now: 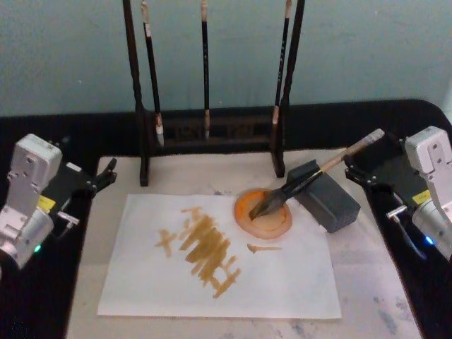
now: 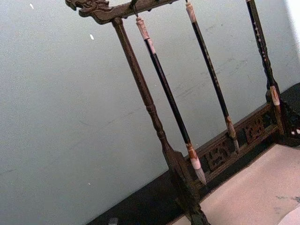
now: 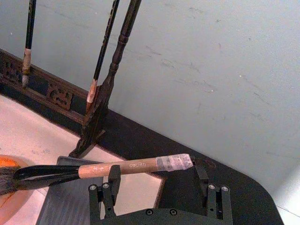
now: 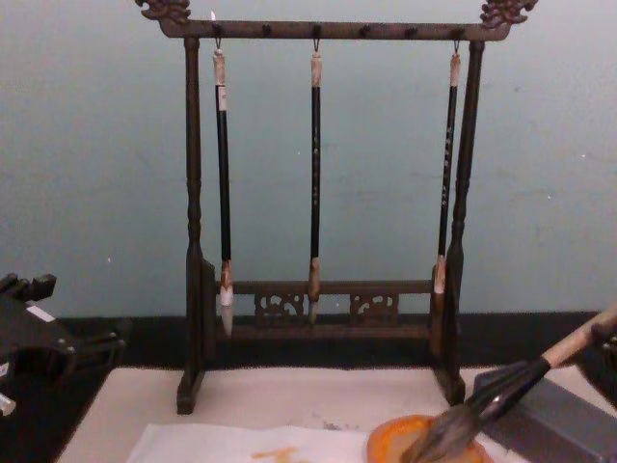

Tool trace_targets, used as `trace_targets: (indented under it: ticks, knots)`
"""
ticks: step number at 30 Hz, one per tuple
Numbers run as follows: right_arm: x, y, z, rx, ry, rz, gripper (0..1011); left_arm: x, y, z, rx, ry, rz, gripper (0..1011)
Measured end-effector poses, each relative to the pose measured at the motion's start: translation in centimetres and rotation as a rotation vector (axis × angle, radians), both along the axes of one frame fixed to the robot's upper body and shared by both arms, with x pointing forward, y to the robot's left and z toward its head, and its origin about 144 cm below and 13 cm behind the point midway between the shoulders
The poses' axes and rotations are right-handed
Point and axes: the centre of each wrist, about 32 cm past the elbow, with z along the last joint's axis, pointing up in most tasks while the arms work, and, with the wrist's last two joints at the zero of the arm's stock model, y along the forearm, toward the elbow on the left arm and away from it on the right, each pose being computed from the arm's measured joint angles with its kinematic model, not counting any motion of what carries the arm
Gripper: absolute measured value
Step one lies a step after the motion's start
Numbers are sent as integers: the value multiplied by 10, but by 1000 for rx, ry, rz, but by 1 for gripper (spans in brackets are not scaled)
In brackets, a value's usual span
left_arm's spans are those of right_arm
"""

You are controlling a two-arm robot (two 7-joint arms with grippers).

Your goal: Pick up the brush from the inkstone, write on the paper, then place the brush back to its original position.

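Beige mat (image 1: 374, 282): brush (image 1: 311, 176) on inkstone (image 1: 332, 201), handle just beyond right claw (image 3: 156, 169), spread apart; left claw (image 1: 106, 173) parked.

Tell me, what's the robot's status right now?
Left end effector parked at left. Right end effector open at brush handle's end. It lies across inkstone, bristles in dish. Paper inked; rack behind, out of the way.

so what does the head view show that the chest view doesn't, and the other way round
Head view: the whole paper with its yellow-brown strokes, and, clearly, the right gripper open at the end of the brush. Chest view: the rack's carved top rail. Both: the brush lying on the inkstone, bristles in the orange dish, three thin brushes hanging, left gripper parked at left.
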Motion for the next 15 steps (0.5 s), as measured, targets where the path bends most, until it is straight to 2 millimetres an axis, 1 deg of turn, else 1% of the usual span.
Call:
trace_targets:
  ticks: [15]
  knots:
    - [0,0,0,0,0,0,1000,0,0,0,0,0,0,1010]
